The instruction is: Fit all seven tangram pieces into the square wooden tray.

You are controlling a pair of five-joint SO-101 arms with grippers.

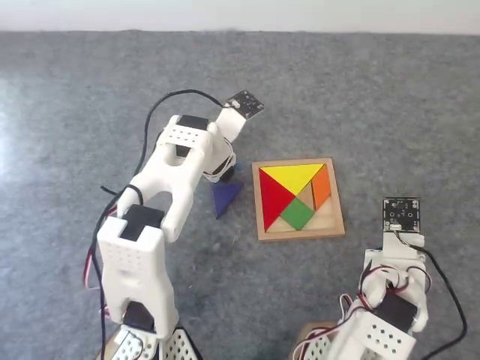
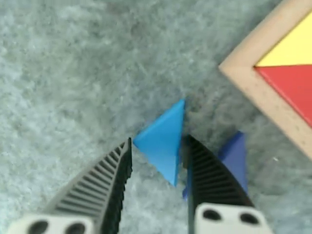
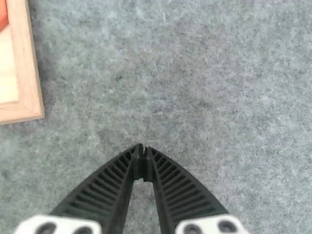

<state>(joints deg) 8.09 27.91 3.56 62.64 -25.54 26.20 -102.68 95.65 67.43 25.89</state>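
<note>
The left end effector [image 2: 158, 141] is being held released low over the grey counter [image 1: 90, 90], jaws spread astride the light-blue triangle [image 2: 163, 145], which is lying flat between the fingers; one finger [image 2: 207, 170] is being seen right against the triangle's edge, while the other's tip is just beside a corner. A dark-blue piece [image 2: 235, 157] is lying on the counter just behind that finger, partly hidden by it; in the high view it [image 1: 224, 197] is being shown just beside the tray [image 1: 300, 234], off its left rim, apart from it. Inside the tray, four pieces are being seen seated: yellow [image 1: 291, 178] along the far edge, red [image 1: 273, 199] at the left, green [image 1: 298, 213] in the middle near side, orange [image 1: 321, 187] at the right. Bare wood is showing at the tray's near corners. The right end effector [image 3: 143, 151] is being held clenched with nothing between its jaws, low over bare counter, near a corner of the tray [image 3: 24, 73]. The right arm [image 1: 394, 300] is being kept folded at the near right of the counter.
</note>
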